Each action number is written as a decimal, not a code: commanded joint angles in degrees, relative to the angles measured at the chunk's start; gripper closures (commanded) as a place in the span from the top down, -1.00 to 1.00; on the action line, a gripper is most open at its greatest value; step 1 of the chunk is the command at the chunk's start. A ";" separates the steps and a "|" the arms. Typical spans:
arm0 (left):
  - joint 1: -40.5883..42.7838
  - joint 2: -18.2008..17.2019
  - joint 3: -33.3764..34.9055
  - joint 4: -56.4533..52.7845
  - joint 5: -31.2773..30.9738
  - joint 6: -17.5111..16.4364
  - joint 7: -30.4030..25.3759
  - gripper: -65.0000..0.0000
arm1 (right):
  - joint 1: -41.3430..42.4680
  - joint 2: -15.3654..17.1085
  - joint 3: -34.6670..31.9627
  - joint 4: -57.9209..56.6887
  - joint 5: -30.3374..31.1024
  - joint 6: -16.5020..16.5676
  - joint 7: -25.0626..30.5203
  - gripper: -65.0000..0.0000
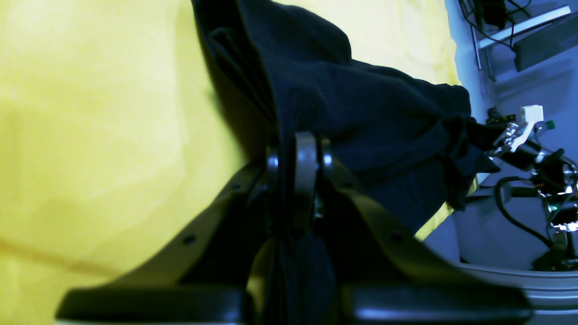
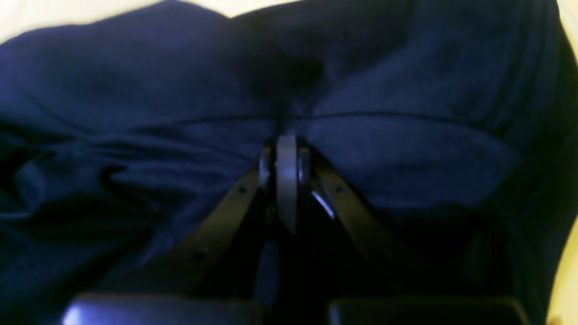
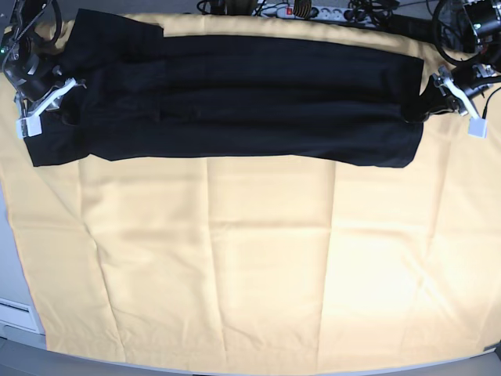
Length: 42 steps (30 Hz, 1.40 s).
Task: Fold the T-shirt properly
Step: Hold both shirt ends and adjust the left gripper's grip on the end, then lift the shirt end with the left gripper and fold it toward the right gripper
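One black T-shirt (image 3: 235,98), one yellow cloth (image 3: 250,266) — two grippers, left (image 3: 429,106) and right (image 3: 56,98).

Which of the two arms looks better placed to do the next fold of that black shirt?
Neither clearly: both. The left gripper is shut on one end of the T-shirt, and the right gripper is shut on the other end. The shirt lies stretched between them across the yellow cloth, so the next fold probably needs both together.
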 commanded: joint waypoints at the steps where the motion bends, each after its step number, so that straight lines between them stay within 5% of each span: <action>1: -0.22 -1.05 -0.57 0.70 -1.82 -0.39 -0.90 -1.00 | -0.44 0.61 0.04 -1.46 -3.63 -1.36 -3.30 -1.00; 11: -0.20 -1.27 -1.46 3.06 -1.82 -0.81 1.36 -1.00 | -0.44 0.59 0.04 -1.92 -2.75 -1.40 -3.82 -1.00; 26: -0.17 -0.55 -0.26 22.84 -1.82 -0.20 2.29 -1.00 | -0.44 0.59 0.04 -1.92 -2.75 -1.38 -4.00 -1.00; 33: -0.20 4.15 1.73 28.79 -1.82 -0.44 1.33 -1.00 | -0.44 0.61 0.04 -1.92 -2.54 -1.38 -3.98 -1.00; 42: -0.22 12.63 17.97 29.03 -1.82 -3.90 0.37 -1.00 | -0.44 0.59 0.04 -1.92 -2.54 -0.24 -4.28 -1.00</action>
